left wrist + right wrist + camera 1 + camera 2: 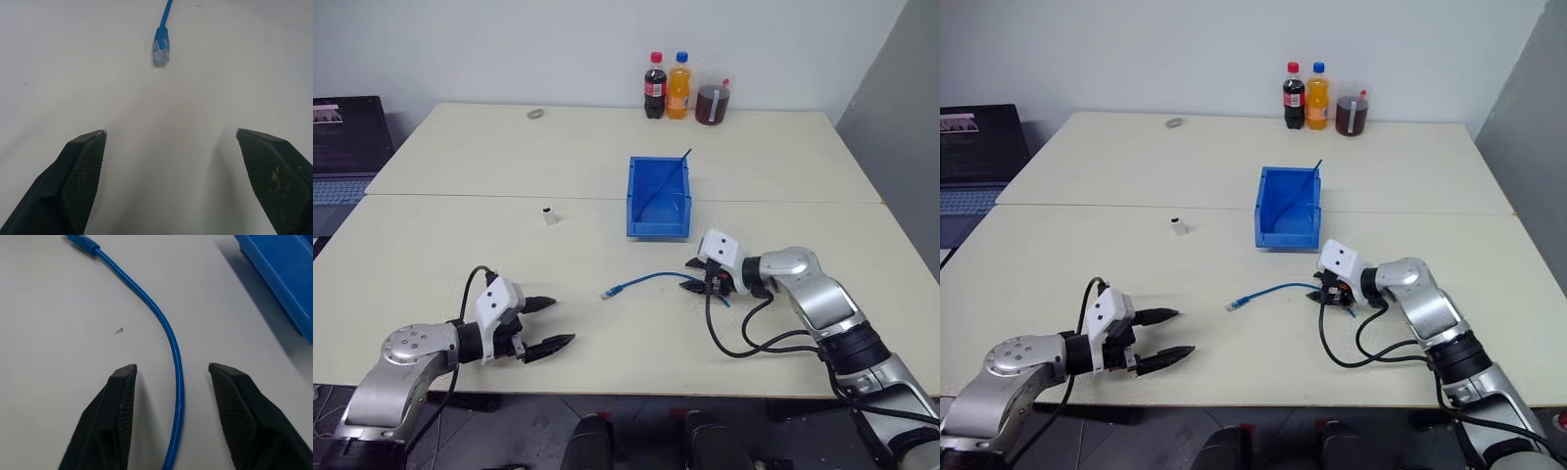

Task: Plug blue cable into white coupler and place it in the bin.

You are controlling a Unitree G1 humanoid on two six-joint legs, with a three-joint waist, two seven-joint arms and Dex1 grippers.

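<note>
Blue cable [646,280]: flat on table [460,255], near front, clear plug end [161,51] pointing twd robot's left; other end runs betw. fingers of right gripper [171,369].
Right gripper: jaws apart, cable lies betw. them untouched, not gripped; just in front of bin.
Left gripper [548,324]: jaws spread wide, empty, low over table, plug ahead of it, well apart.
White coupler [549,215]: upright on table, left of bin, apart from cable.
Bin [658,199]: blue, mid-table; dark thin cable [666,181] leans inside.
Back edge: 2 bottles [666,86], jar [713,103].
</note>
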